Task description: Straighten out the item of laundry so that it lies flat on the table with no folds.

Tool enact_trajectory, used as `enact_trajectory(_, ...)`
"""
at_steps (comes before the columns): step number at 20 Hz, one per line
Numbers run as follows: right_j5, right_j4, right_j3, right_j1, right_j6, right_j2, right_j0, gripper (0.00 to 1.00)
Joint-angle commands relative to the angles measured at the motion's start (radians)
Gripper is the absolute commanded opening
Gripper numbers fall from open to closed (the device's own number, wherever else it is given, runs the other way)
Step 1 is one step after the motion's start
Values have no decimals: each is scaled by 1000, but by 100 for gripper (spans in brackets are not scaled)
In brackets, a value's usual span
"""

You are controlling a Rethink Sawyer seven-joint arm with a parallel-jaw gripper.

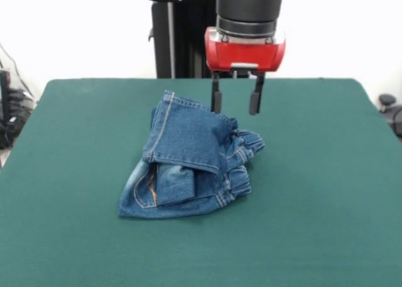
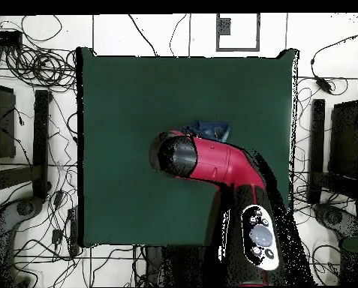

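Front view shows the gripper (image 1: 236,102) hanging from the red and black arm (image 1: 246,39), its two dark fingers (image 1: 216,98) spread apart with nothing between them. Below and in front of the gripper lies the pair of jeans (image 1: 188,164), bunched into a folded heap on the dark green tabletop (image 1: 326,199). One finger tip hangs in line with the heap's raised far edge in this view, though whether it touches the denim cannot be told; the other finger hangs over bare tabletop beside the heap. From the gripper, the denim spreads toward the camera and to the picture's left: a folded-over panel with pale stitching lies on top, a pocket with orange-tan stitching shows beneath it at the low near corner, and a gathered waistband section bulges out under the gripper on the picture's right. In the overhead view the arm (image 2: 204,161) covers most of the heap, and only a small strip of the blue jeans (image 2: 210,130) shows just beyond the arm's head, near the middle of the tabletop (image 2: 121,97); the gripper itself is hidden there.
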Motion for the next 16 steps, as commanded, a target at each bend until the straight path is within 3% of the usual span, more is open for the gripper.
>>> enact_trajectory(1,0,13,111,48,98,131,-6,100)
enact_trajectory(9,-72,-20,129,93,51,185,-80,100)
enact_trajectory(16,-67,-46,154,109,-39,279,-201,100)
